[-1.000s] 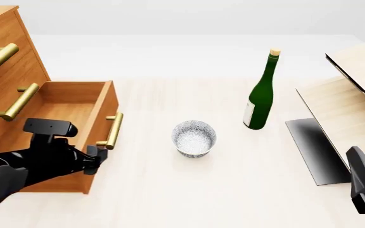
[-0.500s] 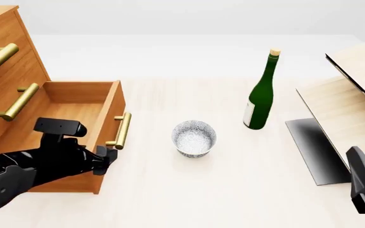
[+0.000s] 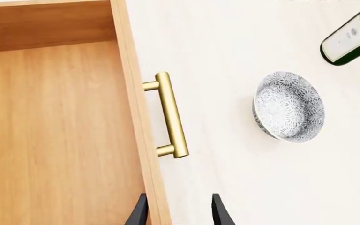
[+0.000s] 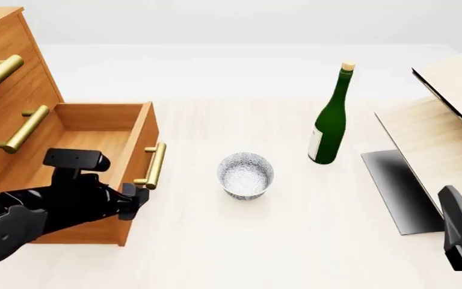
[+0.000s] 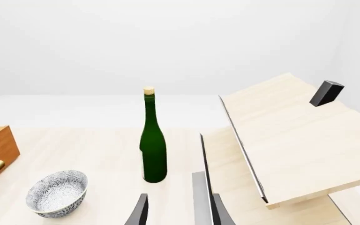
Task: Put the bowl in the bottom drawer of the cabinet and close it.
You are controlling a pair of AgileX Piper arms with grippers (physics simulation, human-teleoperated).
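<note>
Front view's showing the drawer (image 4: 94,144) sitting open, bowl (image 4: 245,174) waiting on the desk (image 4: 295,241), both arms' jaws apart, holding nothing.

Counts, front view: 1 cabinet (image 4: 6,72) at far left w/ 3 drawers, of which 1, the bottom drawer (image 4: 94,144), is pulled open and 2 are shut. 3 brass handles, 1 per drawer. 1 bowl (image 4: 245,175) mid-table. 1 green bottle (image 4: 331,120) right of bowl, 1 cork in it. 1 pale wood structure (image 4: 440,132) at far right. 2 arms: left gripper (image 4: 130,201) near the open drawer, right gripper (image 5: 178,211) near right edge.
</note>
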